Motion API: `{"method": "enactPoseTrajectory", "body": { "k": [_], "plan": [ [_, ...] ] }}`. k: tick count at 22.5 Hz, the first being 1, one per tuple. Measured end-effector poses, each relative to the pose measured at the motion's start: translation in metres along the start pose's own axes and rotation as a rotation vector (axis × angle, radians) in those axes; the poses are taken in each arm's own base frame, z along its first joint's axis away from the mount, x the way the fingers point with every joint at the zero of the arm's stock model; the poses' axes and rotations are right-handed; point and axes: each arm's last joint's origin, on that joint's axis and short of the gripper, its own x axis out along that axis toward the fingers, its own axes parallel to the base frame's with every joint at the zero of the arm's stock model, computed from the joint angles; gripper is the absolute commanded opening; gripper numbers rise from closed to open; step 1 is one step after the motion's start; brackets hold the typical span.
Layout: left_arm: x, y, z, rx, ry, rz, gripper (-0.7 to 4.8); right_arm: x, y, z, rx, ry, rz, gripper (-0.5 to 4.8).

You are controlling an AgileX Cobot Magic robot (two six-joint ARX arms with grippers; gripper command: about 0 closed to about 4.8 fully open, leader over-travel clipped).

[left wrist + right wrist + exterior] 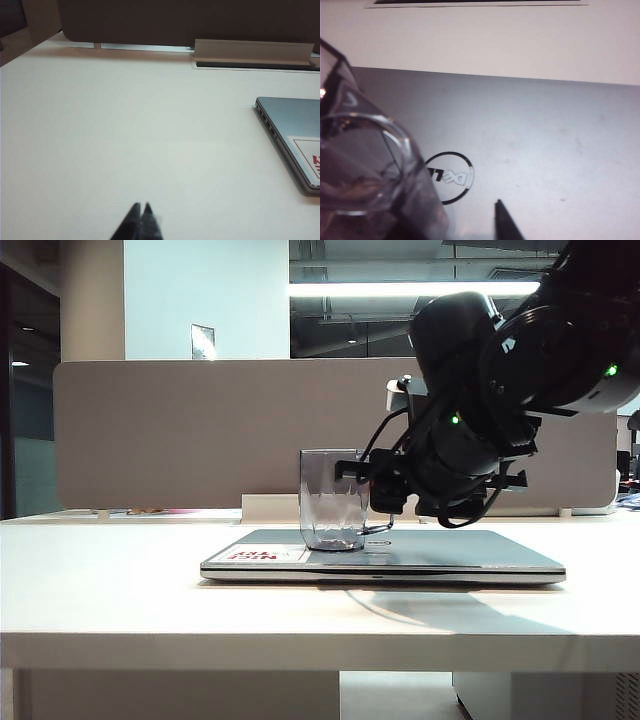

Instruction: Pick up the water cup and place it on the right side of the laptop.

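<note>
The water cup [332, 505], a clear grey-blue faceted tumbler, stands upright on the closed silver laptop [450, 555], left of the lid's middle. My right gripper [362, 488] reaches in from the right at the cup's side and is open. In the right wrist view the cup [365, 165] fills one side beside the oval logo [450, 177] on the lid [545, 140]. One dark fingertip [505, 220] shows apart from the glass; the other finger is hidden by the cup. My left gripper [141, 206] is shut over bare white table, away from the laptop [295, 125].
The laptop lies on a white table [100, 580] whose front edge is near the camera. A grey partition panel [200, 430] closes the back. A white cable tray [250, 50] runs along the table's far edge. A red-and-white sticker [252, 555] marks the lid's left corner.
</note>
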Motion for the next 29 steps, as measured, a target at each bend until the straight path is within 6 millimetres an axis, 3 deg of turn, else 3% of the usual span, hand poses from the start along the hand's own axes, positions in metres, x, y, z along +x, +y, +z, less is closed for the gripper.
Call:
{"method": "enactPoseTrajectory", "body": {
  "k": [23,29],
  "plan": [
    [0.0,-0.001,0.0,-0.018,0.001,-0.044,-0.04,0.0,0.001,0.008,-0.043,-0.069,0.009,0.11],
    [0.0,-0.001,0.0,-0.02,0.001,-0.044,-0.03,-0.013,-0.003,0.029,-0.11,-0.122,-0.002,-0.03]
  ]
}}
